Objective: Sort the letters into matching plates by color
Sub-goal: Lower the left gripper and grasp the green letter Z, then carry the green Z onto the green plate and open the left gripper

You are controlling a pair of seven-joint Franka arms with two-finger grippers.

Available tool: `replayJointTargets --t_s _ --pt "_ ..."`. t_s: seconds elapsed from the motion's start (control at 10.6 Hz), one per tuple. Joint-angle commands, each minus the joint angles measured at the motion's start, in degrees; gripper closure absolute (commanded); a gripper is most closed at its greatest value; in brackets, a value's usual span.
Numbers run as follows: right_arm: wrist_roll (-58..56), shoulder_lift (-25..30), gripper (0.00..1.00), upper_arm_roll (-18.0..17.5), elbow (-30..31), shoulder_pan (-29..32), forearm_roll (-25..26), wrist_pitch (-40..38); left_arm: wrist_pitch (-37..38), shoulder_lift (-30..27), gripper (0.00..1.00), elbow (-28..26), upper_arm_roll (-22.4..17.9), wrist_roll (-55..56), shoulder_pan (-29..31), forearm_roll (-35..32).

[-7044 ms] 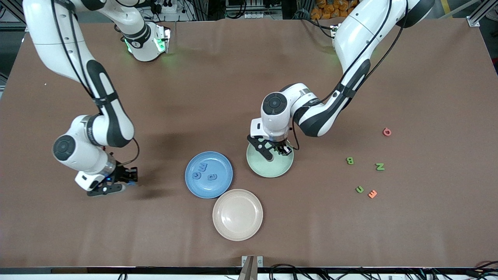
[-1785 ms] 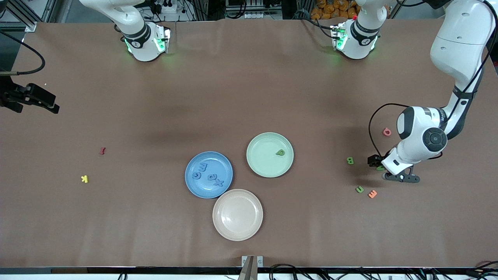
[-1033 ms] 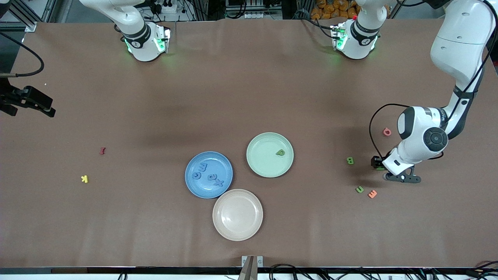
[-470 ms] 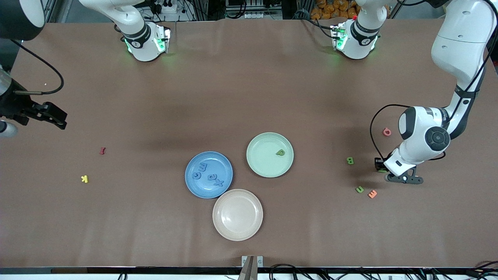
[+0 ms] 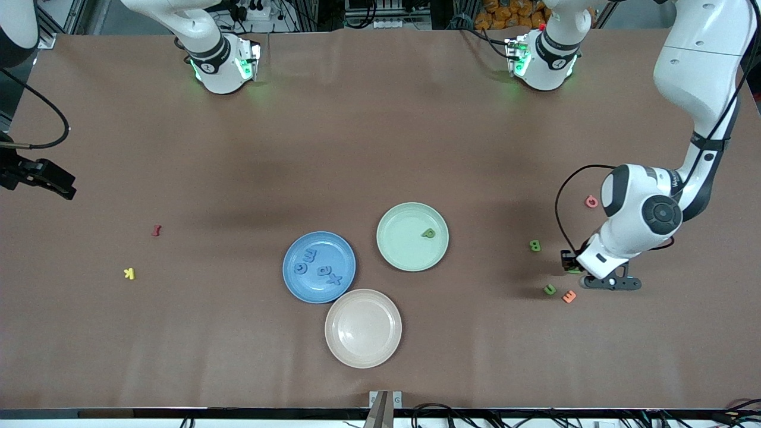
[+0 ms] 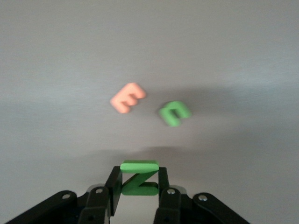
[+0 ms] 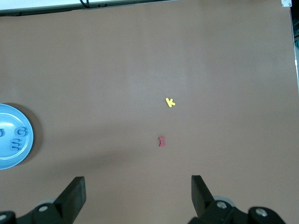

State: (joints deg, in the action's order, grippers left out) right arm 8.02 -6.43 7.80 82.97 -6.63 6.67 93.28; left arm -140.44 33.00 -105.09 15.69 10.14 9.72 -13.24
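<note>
Green N [image 6: 138, 178] pinched between left gripper [image 6: 138, 189] fingers, lifted off the table.
Grip should be kept firm and N released low over the mint plate [image 5: 397, 249]. Green U [image 6: 174, 113] and orange E [image 6: 128, 97] lie ahead of the fingertips. Right gripper [image 7: 138, 198] parked, spread wide, empty.

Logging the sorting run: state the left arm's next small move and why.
Probably lift and carry toward the green plate. The left gripper is shut on the green N, just off the table by the green U and orange E. The right gripper waits open, high over its end.
</note>
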Motion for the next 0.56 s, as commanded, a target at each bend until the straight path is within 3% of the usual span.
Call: replayJointTargets --t_s 0.0,0.47 --pt "0.16 0.28 0.00 -0.24 0.44 0.39 -0.42 0.86 4.91 -0.30 1.00 3.31 -0.04 11.71 -7.42 -0.56" --pt "-0.81 0.19 0.00 -0.24 0.44 0.30 -0.51 0.86 4.91 -0.04 1.00 3.75 0.05 27.62 -17.26 -0.47"
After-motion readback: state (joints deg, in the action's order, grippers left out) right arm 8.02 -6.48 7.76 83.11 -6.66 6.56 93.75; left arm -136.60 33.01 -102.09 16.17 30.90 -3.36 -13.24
